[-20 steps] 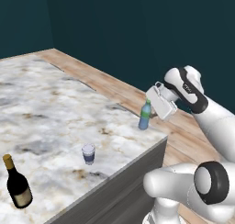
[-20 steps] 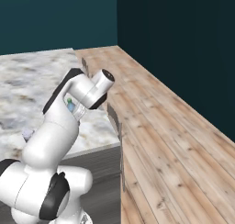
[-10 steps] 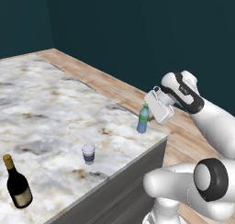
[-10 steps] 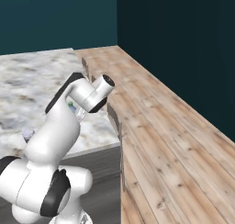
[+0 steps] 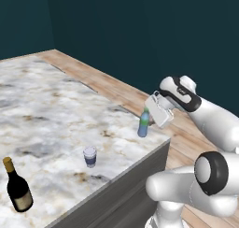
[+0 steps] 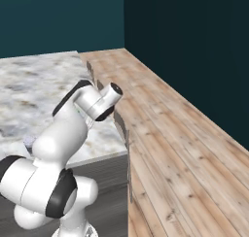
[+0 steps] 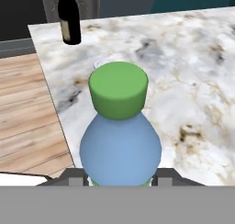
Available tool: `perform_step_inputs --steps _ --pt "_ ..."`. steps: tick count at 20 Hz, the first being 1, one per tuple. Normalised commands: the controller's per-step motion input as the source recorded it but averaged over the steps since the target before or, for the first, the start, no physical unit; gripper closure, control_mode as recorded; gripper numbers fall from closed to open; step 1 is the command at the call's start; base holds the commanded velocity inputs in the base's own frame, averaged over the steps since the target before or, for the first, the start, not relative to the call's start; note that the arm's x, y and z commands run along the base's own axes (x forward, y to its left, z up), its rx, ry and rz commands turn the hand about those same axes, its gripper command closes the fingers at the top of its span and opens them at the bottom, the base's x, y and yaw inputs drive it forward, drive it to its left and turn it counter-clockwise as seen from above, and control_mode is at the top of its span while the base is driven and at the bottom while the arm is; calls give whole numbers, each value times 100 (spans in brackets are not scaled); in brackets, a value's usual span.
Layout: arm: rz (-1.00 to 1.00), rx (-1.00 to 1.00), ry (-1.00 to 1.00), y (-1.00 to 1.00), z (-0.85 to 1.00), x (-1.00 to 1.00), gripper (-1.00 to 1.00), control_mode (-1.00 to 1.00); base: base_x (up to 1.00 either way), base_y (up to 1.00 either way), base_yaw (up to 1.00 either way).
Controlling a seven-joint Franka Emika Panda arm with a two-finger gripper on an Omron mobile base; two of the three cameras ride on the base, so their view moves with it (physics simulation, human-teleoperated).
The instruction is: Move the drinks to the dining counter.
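Drinks are at the marbled table (image 5: 56, 110): the small blue-green bottle (image 5: 144, 123) is held upright above it near the table's corner by the wooden floor (image 6: 175, 148), the short lidded cup (image 5: 89, 156) stands nearer the table's grey front edge, and the tall wine bottle (image 5: 17, 188) stands well apart from the small bottle, farther along that same edge. The fingers (image 7: 118, 181) sit either side of the small bottle's body, pinching it around the middle, below its green cap (image 7: 118, 91), with the wine bottle (image 7: 69, 17) far beyond it in the hand view.

The other two drinks appear to be on the dining table already, so the step in hand looks like setting this last bottle down. To do it well, keep the bottle vertical, make sure its base is flat on the marble and well in from the corner edge, then spread the fingers evenly and lift straight away without brushing the cap.

No brand or writing can be read; the wine bottle's tan label is too small to make out.
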Motion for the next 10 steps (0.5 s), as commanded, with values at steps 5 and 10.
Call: perform_step_inputs --steps 5,10 --pt "0 0 0 0 -21 13 100 -100 0 0 0" --pt "0 2 0 0 -23 11 100 -100 0 0 0"
